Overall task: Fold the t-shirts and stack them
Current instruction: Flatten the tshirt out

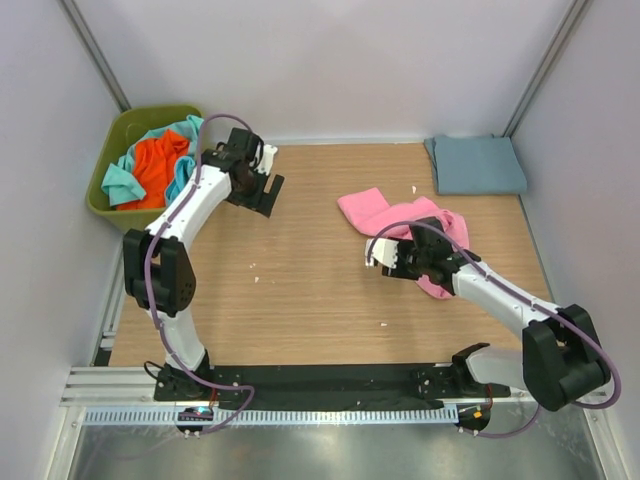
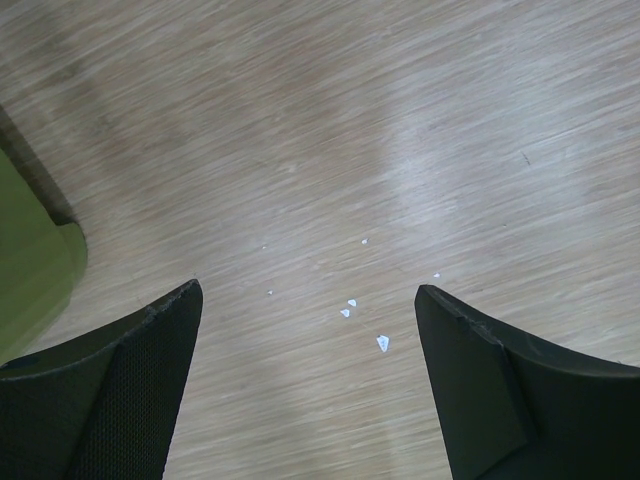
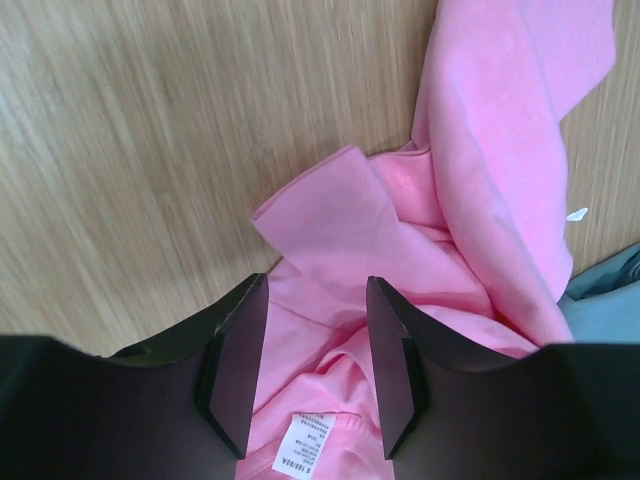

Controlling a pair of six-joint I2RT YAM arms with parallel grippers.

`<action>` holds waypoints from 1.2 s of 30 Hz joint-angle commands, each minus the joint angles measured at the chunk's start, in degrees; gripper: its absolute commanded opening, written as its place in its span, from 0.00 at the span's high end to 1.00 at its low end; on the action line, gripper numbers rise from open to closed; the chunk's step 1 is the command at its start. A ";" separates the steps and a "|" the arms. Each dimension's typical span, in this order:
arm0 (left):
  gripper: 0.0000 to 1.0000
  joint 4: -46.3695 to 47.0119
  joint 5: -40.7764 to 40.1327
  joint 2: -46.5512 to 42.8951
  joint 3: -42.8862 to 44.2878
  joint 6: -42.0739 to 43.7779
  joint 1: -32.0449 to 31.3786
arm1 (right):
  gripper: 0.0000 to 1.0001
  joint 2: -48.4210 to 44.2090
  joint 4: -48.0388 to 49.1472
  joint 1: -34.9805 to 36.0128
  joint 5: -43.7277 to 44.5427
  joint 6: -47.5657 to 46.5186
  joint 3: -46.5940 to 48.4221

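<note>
The pink t-shirt (image 1: 375,208) lies crumpled right of the table's middle. My right gripper (image 1: 412,245) is down over it. In the right wrist view its fingers stand apart (image 3: 316,290) with rumpled pink cloth (image 3: 480,150) and a white size label (image 3: 305,445) between them, not pinched. A dusty blue-grey t-shirt (image 1: 477,164) lies folded flat at the back right. The orange t-shirt (image 1: 160,165) and the teal t-shirt (image 1: 120,185) are bunched inside the bin. My left gripper (image 1: 262,192) hangs open above bare wood (image 2: 308,300), holding nothing.
The olive-green bin (image 1: 150,113) stands at the back left corner, and its edge shows at the left of the left wrist view (image 2: 30,260). Small white specks (image 2: 382,343) dot the wooden table. White walls close in on three sides.
</note>
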 commanded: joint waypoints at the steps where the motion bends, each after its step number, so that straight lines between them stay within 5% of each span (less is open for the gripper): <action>1: 0.12 1.19 -1.09 -2.24 -0.80 0.51 0.09 | 0.50 1.79 4.61 0.02 0.02 0.02 1.66; 24: 0.13 1.36 -2.67 0.22 0.96 0.60 0.01 | 0.53 8.03 -5.85 0.02 -4.55 -1.48 6.76; 36: 0.12 1.19 -2.93 0.66 0.88 0.51 0.01 | 0.52 13.39 -2.69 0.11 -3.32 -2.01 6.84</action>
